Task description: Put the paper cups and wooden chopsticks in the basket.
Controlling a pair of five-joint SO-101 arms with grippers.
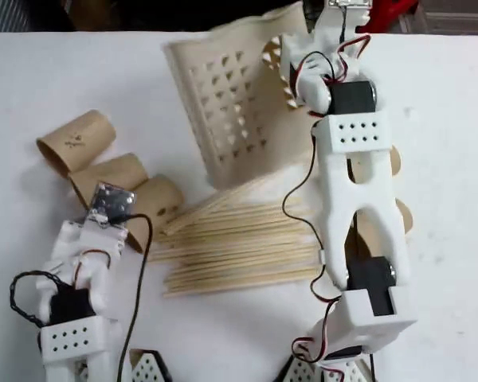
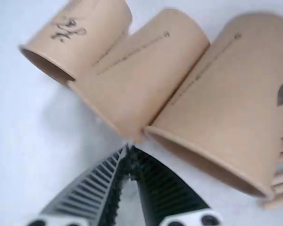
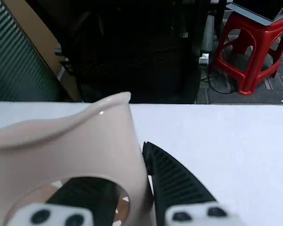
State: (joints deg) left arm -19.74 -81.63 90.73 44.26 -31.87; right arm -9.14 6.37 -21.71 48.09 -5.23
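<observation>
Three paper cups [image 1: 111, 177] beside chopsticks [image 1: 239, 247]; right tool [image 3: 132, 160] grips basket [image 1: 223, 103].

High view: I look straight down over the table [image 1: 430, 95].
Left wrist: close above the paper cups [image 2: 146, 70], which the high view also shows.
Right wrist: against the basket [image 3: 75, 141] wall, facing level past the far edge.

1. The right arm [image 1: 354, 183] covers most of a paper cup [image 1: 404, 216]; only brown edges show.
2. The chopsticks [image 2: 279, 188] are cut off at the frame edge.
3. The basket [image 3: 85, 141] wall hides most of one finger of the right gripper [image 3: 134, 160].
</observation>
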